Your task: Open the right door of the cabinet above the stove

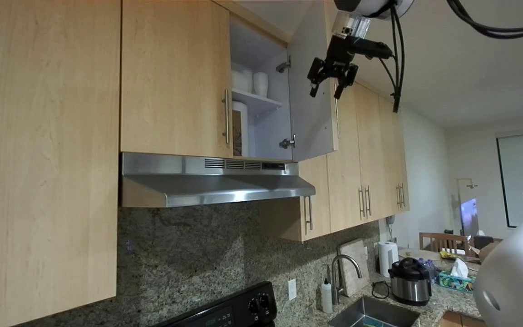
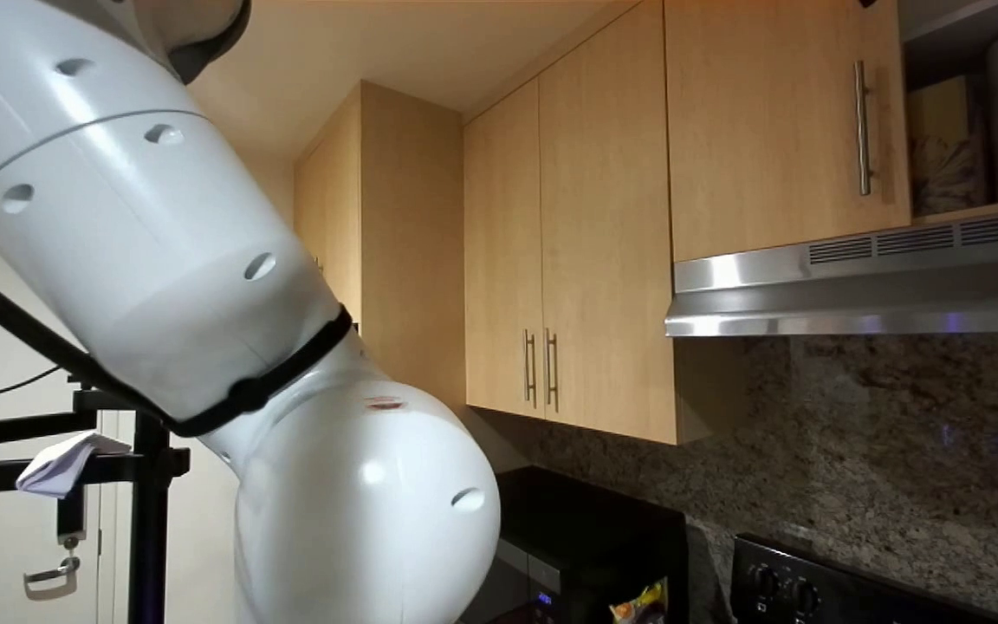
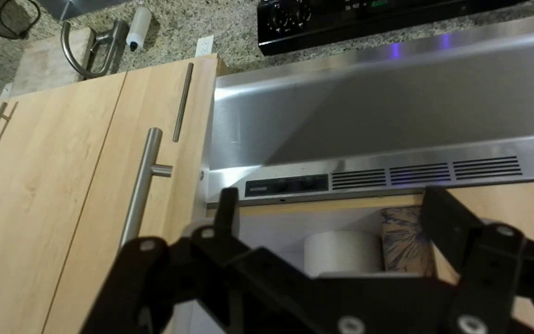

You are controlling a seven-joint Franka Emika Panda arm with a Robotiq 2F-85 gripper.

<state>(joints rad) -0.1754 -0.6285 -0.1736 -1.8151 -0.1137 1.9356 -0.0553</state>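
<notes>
The right door [image 1: 311, 127] stands swung well out from the cabinet [image 1: 268, 129], above the range hood [image 1: 216, 181] and the stove [image 1: 243, 306]. Leftmost on that cabinet, in an exterior view, is the twin panel [image 1: 170, 81], closed flat; next comes the white shelf [image 1: 257, 102] with pale ware [image 1: 260, 84] on it, then the hinges [image 1: 287, 143] and the door's inner face, then the fingers [image 1: 341, 86], spread apart with nothing between them, near the free edge. They seem to lie on the inner side; whether they touch the door I cannot tell.

The opening looks all but done, so I take the step in hand to be a last push or a clean retreat. To push, bear on the inner face near its free edge, far from the hinges, follow their arc lightly and stop at the first stiffness. To retreat, slide out past the free edge before turning, lest a fingertip hook the bar handle [image 3: 142, 185] and drag the door back.
</notes>
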